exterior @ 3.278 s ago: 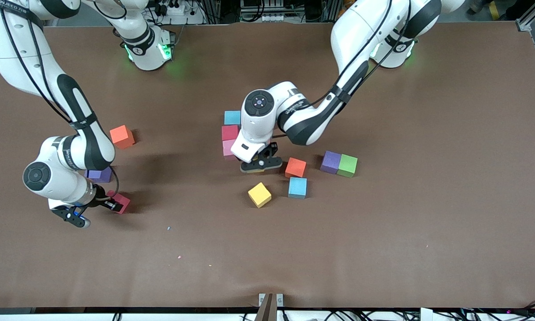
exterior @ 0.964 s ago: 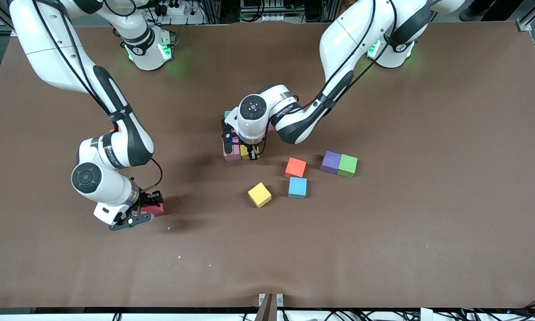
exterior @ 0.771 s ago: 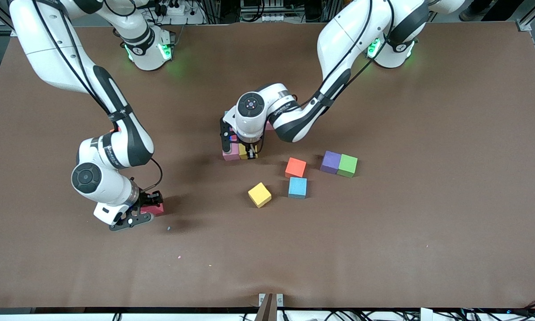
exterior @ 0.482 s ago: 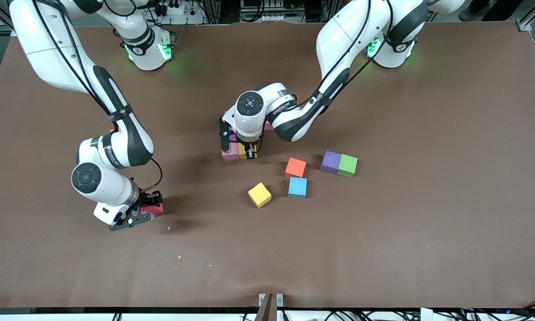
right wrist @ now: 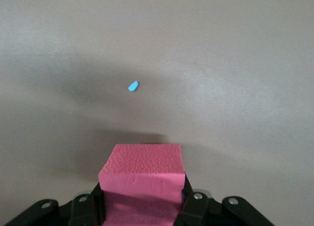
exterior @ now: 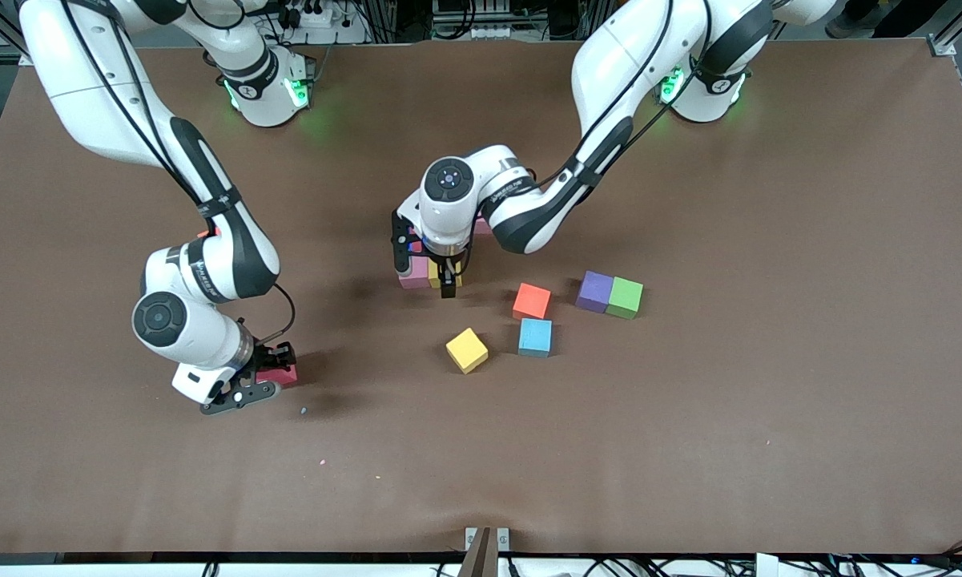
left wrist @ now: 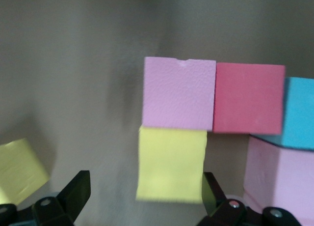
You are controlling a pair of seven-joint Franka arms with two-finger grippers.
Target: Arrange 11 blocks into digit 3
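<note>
Your left gripper [left wrist: 142,199] stands wide, fingers clear of the yellow cube [left wrist: 170,164] between them. Your right gripper [right wrist: 142,199] clamps a matte red cube [right wrist: 141,179].

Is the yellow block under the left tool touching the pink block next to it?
Touching. The left wrist view shows the yellow block with one edge flush against the pink block, no table visible between them. The left tool stands open around the yellow one.

Brown matte counter [exterior: 769,320] fills the view, evenly lit, soft shadows; small pale crumbs [exterior: 320,462] on its near part; cables [exterior: 889,565] run along the near edge; power strip [exterior: 312,14] and metal framing [exterior: 957,28] at the top edge.
</note>
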